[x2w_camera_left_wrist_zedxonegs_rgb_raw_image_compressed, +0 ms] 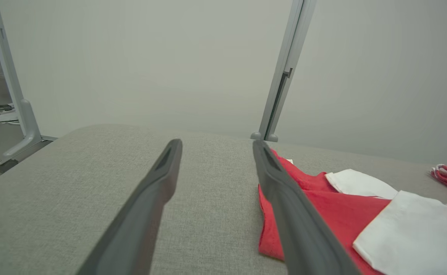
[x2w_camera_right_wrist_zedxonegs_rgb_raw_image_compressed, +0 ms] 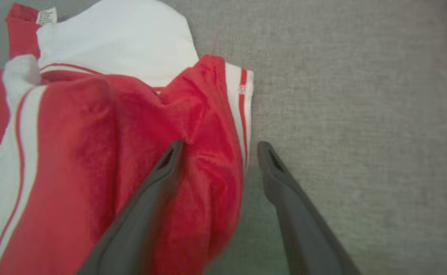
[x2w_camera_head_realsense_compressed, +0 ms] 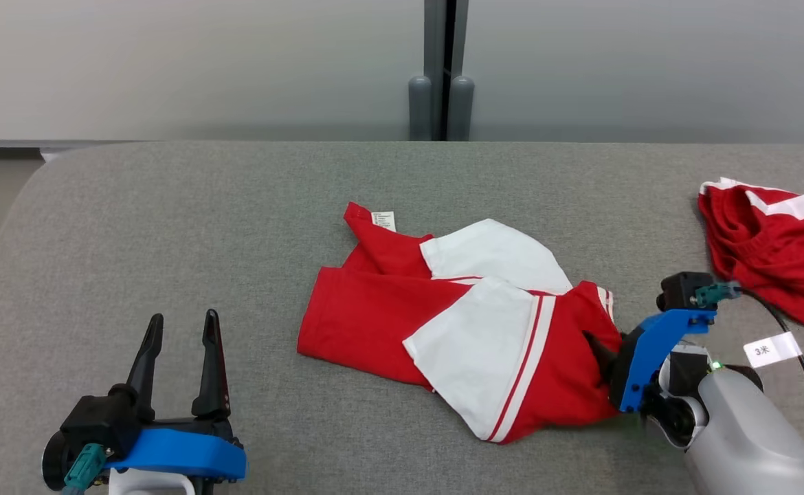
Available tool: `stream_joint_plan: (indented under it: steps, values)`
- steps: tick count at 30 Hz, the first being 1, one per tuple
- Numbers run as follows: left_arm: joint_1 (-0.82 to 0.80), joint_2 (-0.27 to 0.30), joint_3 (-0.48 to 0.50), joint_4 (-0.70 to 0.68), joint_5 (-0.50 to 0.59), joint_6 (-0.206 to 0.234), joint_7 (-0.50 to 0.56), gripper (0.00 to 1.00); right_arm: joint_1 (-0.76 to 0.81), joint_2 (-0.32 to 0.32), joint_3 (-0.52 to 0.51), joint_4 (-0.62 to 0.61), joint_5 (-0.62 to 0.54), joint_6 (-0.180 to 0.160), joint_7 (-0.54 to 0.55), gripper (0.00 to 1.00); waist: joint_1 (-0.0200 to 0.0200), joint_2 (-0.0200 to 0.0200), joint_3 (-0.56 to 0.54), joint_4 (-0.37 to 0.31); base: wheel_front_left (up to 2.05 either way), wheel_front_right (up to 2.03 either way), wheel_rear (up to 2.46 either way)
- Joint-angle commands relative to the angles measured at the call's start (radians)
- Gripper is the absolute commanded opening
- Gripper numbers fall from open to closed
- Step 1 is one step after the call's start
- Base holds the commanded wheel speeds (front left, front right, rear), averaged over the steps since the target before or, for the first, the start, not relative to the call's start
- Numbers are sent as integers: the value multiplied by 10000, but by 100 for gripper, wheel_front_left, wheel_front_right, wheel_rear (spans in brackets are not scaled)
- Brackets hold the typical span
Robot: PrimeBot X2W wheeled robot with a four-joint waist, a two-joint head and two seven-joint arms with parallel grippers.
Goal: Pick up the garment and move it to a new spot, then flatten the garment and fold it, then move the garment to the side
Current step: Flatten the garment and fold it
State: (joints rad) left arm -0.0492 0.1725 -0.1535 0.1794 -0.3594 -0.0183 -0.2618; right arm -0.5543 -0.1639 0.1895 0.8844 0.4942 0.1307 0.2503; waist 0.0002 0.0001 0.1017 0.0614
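Head view has our left gripper (x2w_camera_head_realsense_compressed: 183,316) nearest, low at the left over the bare grey woven-fabric table (x2w_camera_head_realsense_compressed: 134,227). Its two dark fingers are spread wide, hold nothing, and sit well apart from the cloth. Our right gripper (x2w_camera_head_realsense_compressed: 598,356) sits next, tilted down at the near right edge of the crumpled red and white cloth garment (x2w_camera_head_realsense_compressed: 374,316). Right wrist view shows its jaws fully apart and nothing pinched: one finger (x2w_camera_right_wrist_zedxonegs_rgb_raw_image_compressed: 156,183) rests on the red fabric, the other over the table just beside the striped hem. That garment lies mid-table, its red body rumpled, two white panels folded across it, and a label (x2w_camera_head_realsense_compressed: 384,220) at its far corner. Farther right lies a second red garment (x2w_camera_head_realsense_compressed: 780,254), then the pale grey wall (x2w_camera_head_realsense_compressed: 168,69).
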Motion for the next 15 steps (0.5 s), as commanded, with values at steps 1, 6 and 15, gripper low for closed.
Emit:
stream_joint_plan:
  steps: [1,6,15]
  values:
    - [-176,-21,22,32,48,-48,-44,100,-162,24,55,402,103,3,407,100,-2,-1,198,262,0,0,0]
    - [-267,-70,50,154,74,-117,-44,100,-225,164,197,1273,414,3,1012,85,-2,-1,224,495,0,0,0]
    - [-327,-140,140,168,88,-217,-45,100,-846,-500,524,757,611,3,-503,0,-2,-1,319,808,0,0,0]
